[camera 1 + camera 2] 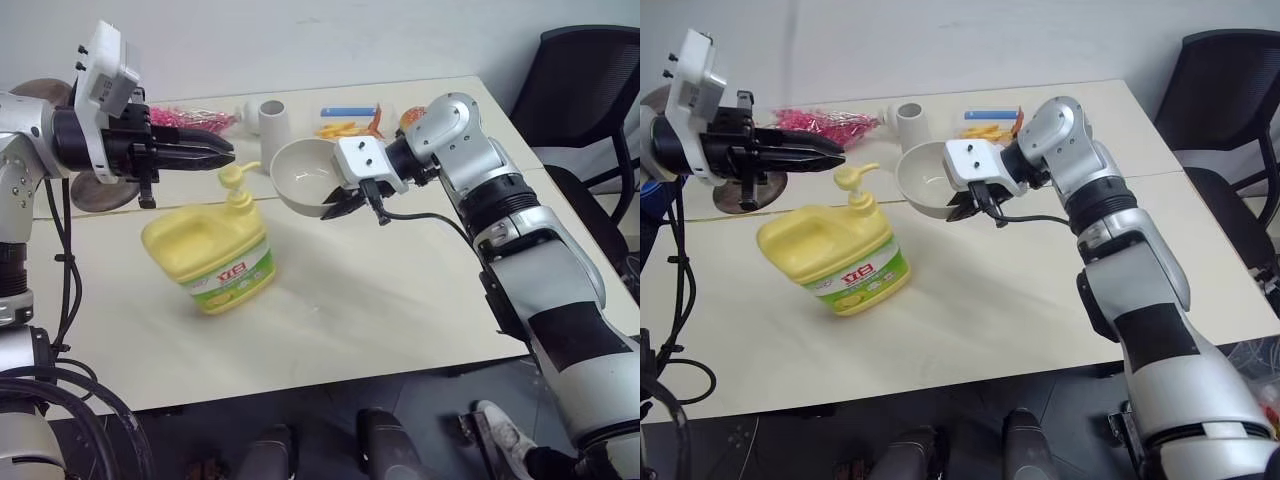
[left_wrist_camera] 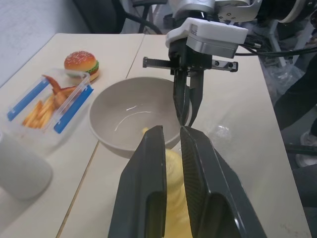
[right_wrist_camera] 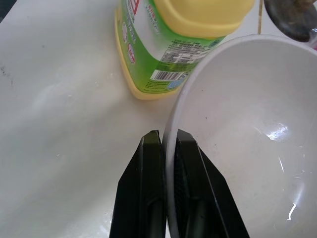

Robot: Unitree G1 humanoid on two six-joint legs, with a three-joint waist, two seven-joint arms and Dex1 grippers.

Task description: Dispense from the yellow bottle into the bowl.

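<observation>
L gripper (image 1: 222, 153) shut, nothing in it, fingers lying roughly level and pointing across toward the robot's right. It hangs just above the pump nozzle (image 1: 236, 177) of the yellow bottle (image 1: 210, 254), not touching as far as I can tell. Bottle stands upright on the table (image 1: 380, 310), long axis vertical, spout aimed right. Next over, the bowl (image 1: 304, 177) is held up off the table just beside the spout, a bit lower than its tip, rim pinched by the R gripper (image 1: 343, 203), one finger inside and one outside. Judgement: L arm is the nearer to the pump; pressing means coming straight down, w/ bowl under spout.
</observation>
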